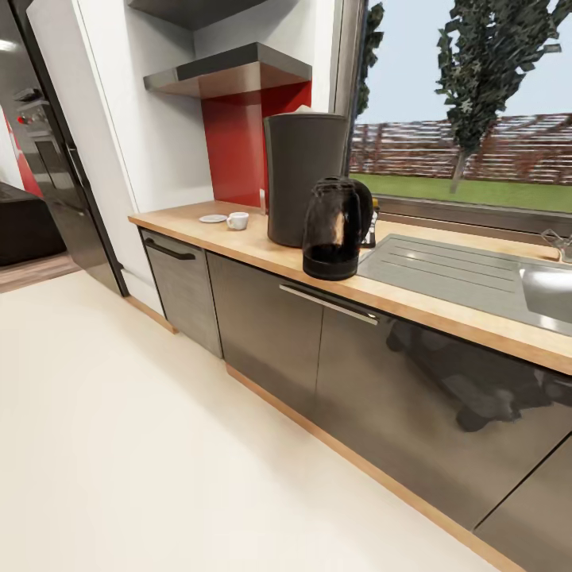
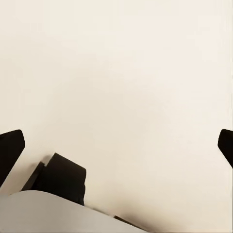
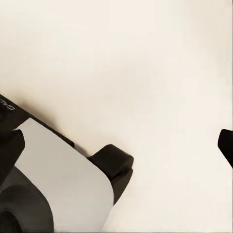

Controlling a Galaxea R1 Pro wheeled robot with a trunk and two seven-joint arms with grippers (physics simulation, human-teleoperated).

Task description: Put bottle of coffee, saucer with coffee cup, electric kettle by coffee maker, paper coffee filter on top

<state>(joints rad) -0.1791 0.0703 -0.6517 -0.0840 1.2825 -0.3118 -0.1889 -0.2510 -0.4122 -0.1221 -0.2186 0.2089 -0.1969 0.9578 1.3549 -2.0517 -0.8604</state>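
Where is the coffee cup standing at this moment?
In the head view, the coffee cup stands on the kitchen countertop near its left end, just right of the saucer and left of the coffee maker, not on the saucer.

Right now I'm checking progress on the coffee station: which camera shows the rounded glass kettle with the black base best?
The head view: the rounded glass kettle stands whole on the light wood countertop, in front of the tall dark grey coffee maker. Both wrist views look at pale floor, not the kettle.
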